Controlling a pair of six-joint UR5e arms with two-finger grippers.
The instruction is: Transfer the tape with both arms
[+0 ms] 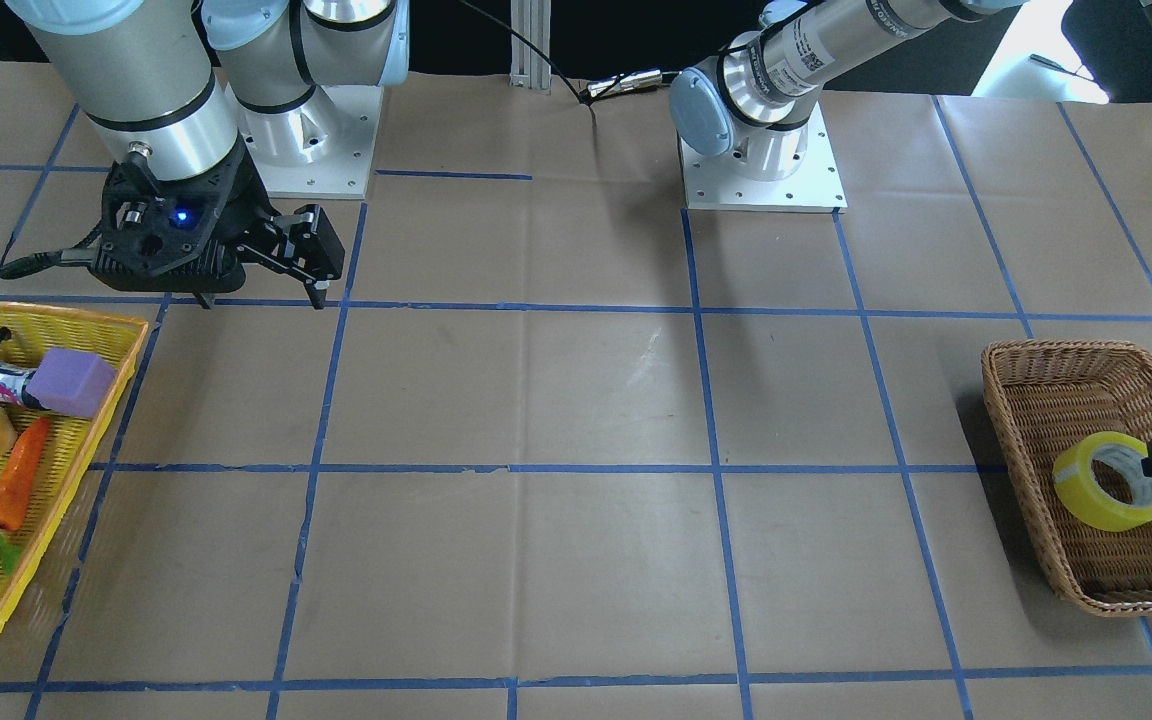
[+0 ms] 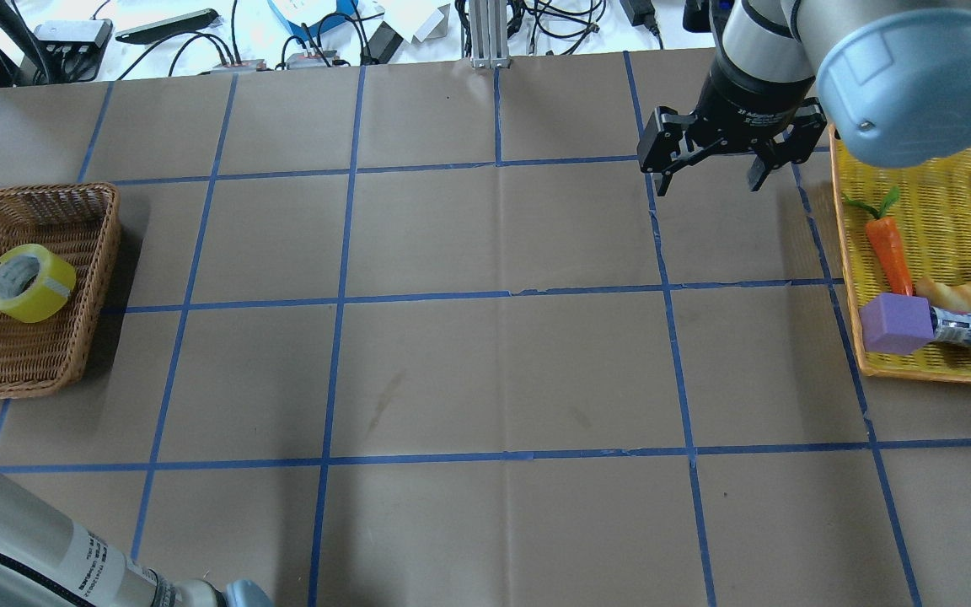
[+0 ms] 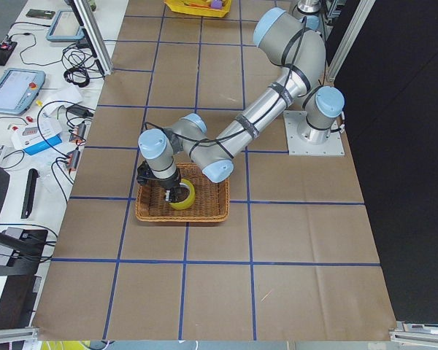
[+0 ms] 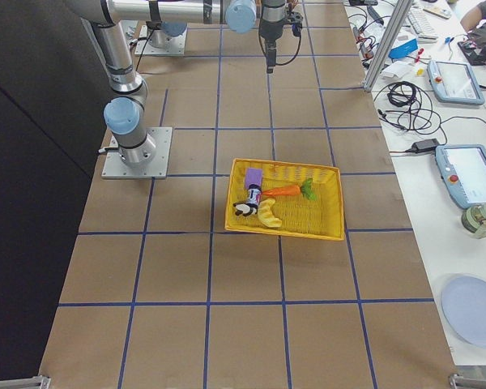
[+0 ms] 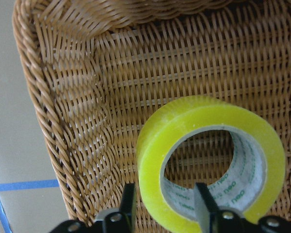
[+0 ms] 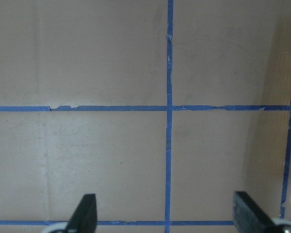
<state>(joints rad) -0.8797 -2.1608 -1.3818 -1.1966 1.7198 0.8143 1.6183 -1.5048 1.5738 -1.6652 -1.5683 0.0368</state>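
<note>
Tape (image 1: 1086, 492): tilted, inside the wicker basket (image 2: 106, 253), at the table's left end.
Left gripper (image 5: 165, 190): opening around the tape's wall, with one finger placed inside the core.
Right gripper (image 2: 706, 187): fingers spread apart, above the table.

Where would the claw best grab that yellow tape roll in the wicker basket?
Its ring wall, from above. The yellow tape roll lies tilted, hole facing up, so one finger fits inside and one outside, as the left claw straddles it.

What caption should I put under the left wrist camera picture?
The left claw releases the yellow tape inside the wicker basket.
</note>
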